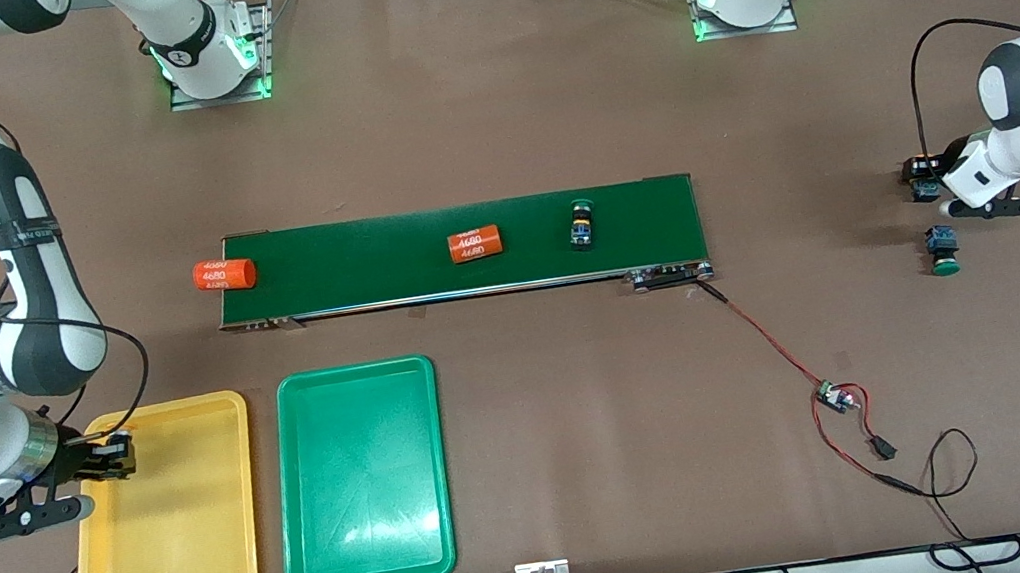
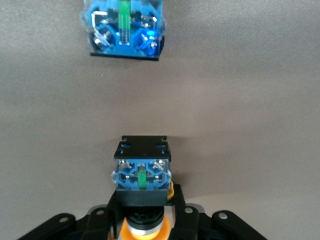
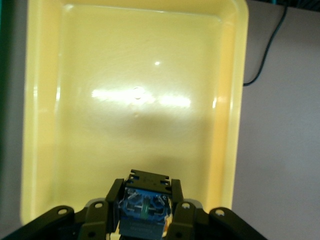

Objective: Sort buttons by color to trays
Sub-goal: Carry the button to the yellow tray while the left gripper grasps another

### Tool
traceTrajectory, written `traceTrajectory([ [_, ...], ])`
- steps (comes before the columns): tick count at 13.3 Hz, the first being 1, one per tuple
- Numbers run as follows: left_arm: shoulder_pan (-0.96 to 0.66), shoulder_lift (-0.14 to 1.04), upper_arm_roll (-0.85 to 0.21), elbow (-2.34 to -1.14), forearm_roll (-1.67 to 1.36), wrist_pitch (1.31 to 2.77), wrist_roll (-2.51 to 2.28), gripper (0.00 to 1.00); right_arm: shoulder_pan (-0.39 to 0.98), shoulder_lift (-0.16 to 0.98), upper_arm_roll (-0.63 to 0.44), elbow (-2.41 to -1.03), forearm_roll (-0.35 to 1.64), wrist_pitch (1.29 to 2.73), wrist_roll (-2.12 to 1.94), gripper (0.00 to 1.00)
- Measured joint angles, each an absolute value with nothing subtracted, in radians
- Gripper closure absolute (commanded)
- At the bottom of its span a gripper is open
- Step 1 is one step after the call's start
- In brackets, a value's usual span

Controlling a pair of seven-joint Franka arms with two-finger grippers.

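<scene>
While right fingers (image 3: 145, 212) clamp button (image 3: 144, 207) over yellow tray (image 3: 45, 125), left fingers (image 2: 145, 210) pinch yellow-capped button (image 2: 142, 172).

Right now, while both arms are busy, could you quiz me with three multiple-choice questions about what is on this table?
1. What is the right gripper over?
A. the green tray
B. the conveyor belt
C. the yellow tray

2. How many orange cylinders lie on the conveyor belt?
A. one
B. two
C. four

3. What is the left gripper doing?
A. standing wide open, holding nothing
B. shut on a yellow-capped button
C. shut on an orange cylinder

Answers:
1. C: the right gripper, with a blue-bodied button between its fingers, is over the edge of the yellow tray.
2. B: one orange cylinder and another orange cylinder lie on the conveyor belt.
3. B: the left gripper has its fingers against the yellow-capped button.
</scene>
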State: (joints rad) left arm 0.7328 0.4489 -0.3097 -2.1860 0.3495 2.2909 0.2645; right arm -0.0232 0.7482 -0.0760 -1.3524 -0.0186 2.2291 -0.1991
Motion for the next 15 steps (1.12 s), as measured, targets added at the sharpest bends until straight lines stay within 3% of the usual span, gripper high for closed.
traceTrajectory([
  [4,0.719,0.420,-0.339,-2.171,0.350,2.299,0.290,1.00,-0.036,0.804,-0.076,-1.352,-0.035,2.317,-0.201,1.00],
  [7,0.660,0.361,-0.427,-2.167,0.349,2.273,0.286,1.00,-0.039,0.844,-0.075,-1.353,-0.036,2.398,-0.201,0.95],
  [11,0.521,0.316,-0.538,-2.156,0.240,2.249,0.158,1.00,-0.044,0.872,-0.075,-1.353,-0.036,2.446,-0.201,0.72],
  [15,0.366,0.291,-0.589,-2.121,0.168,2.246,0.000,1.00,-0.044,0.874,-0.075,-1.355,-0.036,2.446,-0.201,0.35],
])
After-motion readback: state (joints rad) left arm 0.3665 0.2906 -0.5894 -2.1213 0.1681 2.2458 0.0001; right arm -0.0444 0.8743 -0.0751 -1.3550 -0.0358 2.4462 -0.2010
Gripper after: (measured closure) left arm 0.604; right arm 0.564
